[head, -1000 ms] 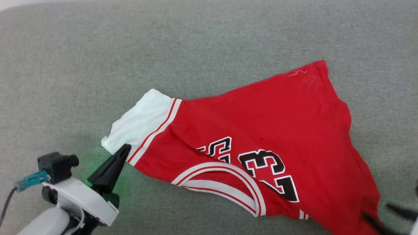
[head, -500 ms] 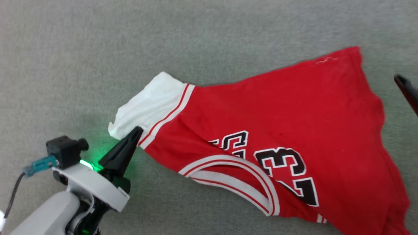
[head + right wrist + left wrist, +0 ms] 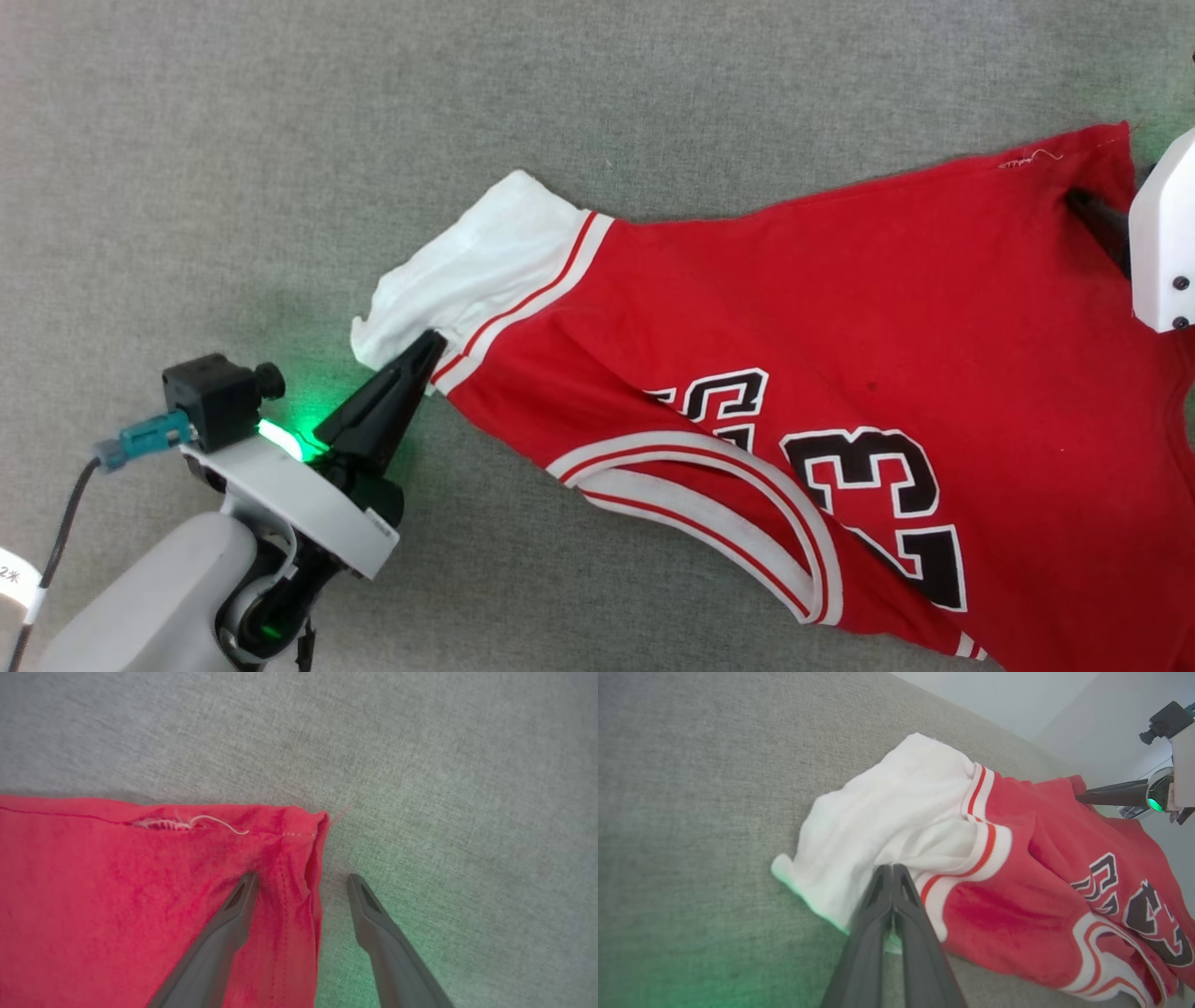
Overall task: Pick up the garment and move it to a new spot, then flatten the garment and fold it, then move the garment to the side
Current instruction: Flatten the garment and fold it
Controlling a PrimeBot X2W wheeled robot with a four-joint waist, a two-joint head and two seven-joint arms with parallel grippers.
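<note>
The garment (image 3: 794, 308), a red jersey, is spread on a grey fabric surface (image 3: 280, 140). In the head view it is seen from the centre out to the edge between 2 and 5 o'clock. Its white sleeve (image 3: 476, 261), bordered by red-and-white striped trim, is pointed towards 10 o'clock from the body. Black block lettering (image 3: 878, 485) outlined in white is found at 4 o'clock of that view. The cloth is not laid flat: creases are seen running from the sleeve across the red body.

The left gripper (image 3: 431, 341) is set between 8 and 9 o'clock of the head view, and its jaws are clamped on the lower edge of the white sleeve. In the left wrist view the two dark fingers (image 3: 878, 933) are seen pressed together with white cloth pinched at their tips. A green light (image 3: 280, 439) is lit on its wrist, and the surface beneath is tinted green.

The right gripper (image 3: 302, 876) is placed at the garment's far corner, at 2 o'clock of the head view. Its jaws are held wide apart. In the right wrist view one finger is seen over the red cloth and the other over the bare grey surface, so that the folded side edge is straddled. A loose white thread (image 3: 196, 822) is seen on the hem at 9 o'clock of that corner.
</note>
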